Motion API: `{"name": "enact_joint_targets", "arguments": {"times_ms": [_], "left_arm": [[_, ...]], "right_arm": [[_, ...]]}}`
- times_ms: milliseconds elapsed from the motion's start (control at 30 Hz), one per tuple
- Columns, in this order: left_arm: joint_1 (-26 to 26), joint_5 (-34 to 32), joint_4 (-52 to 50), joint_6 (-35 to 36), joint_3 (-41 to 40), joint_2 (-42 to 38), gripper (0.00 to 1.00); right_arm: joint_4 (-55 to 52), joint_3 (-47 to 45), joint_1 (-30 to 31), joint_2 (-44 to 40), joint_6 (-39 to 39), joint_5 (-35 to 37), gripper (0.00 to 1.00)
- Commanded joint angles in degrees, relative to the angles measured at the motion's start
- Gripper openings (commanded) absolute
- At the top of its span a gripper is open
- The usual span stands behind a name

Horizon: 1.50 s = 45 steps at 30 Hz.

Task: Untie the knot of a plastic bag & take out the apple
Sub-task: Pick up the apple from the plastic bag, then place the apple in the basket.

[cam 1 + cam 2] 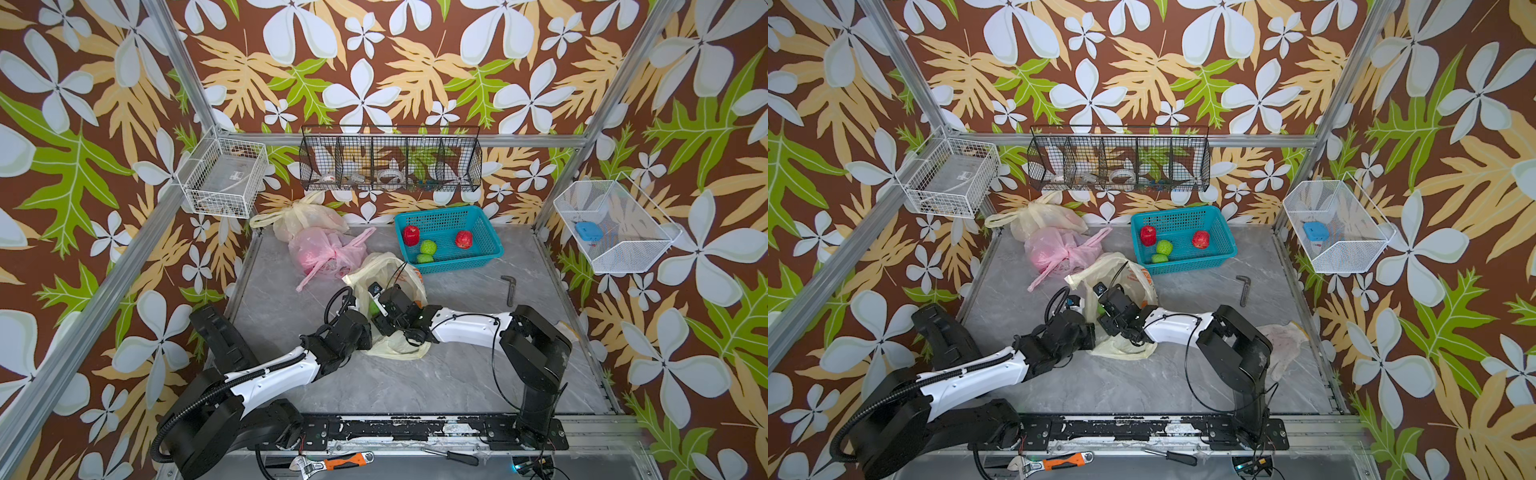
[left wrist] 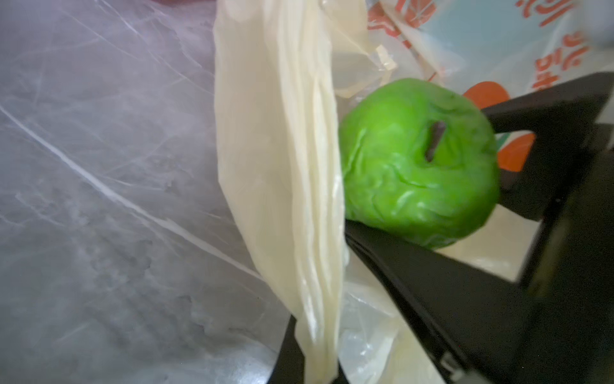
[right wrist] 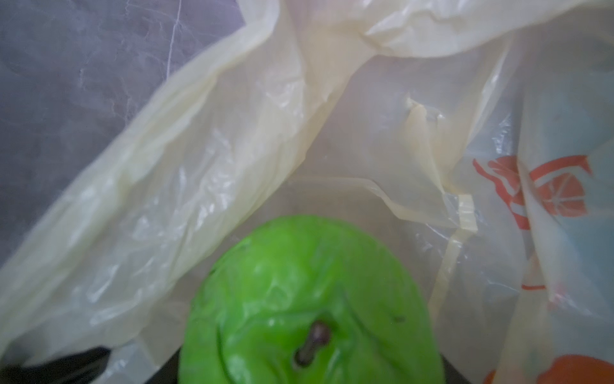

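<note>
Left claw point(image 2: 315, 372) is pressing together on the bag's point(image 1: 399, 270) cream edge, holding it up mid-surface point(image 1: 415, 374). Just right of that strip, the green apple point(image 3: 309, 299) is sitting inside the bag's open mouth. Right claw point(image 2: 422, 173) is closing on the apple from both sides.
</note>
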Motion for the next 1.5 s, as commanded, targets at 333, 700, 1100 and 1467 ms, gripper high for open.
{"name": "enact_joint_targets", "arguments": {"times_ms": [333,700,1100,1467], "left_arm": [[0.3,-0.3,0.2,-0.8,-0.7,-2.6,0.0],[0.4,-1.2,2.9,1.2,1.1,-0.7,0.0],[0.9,-1.4,1.9,0.7,0.4,0.5,0.0],[1.0,-3.2,-1.5,-2.0,-3.4,-7.1,0.0]], "right_arm": [[7.5,-4.3,0.1,-13.1,-1.9,-12.1,0.6],[11.6,-9.8,-0.5,-26.9,-5.8,0.0,0.57],[6.3,-7.0,-19.7,-27.1,7.6,3.6,0.6],[5.8,7.4,-29.9,-4.7,9.4,-5.4,0.64]]}}
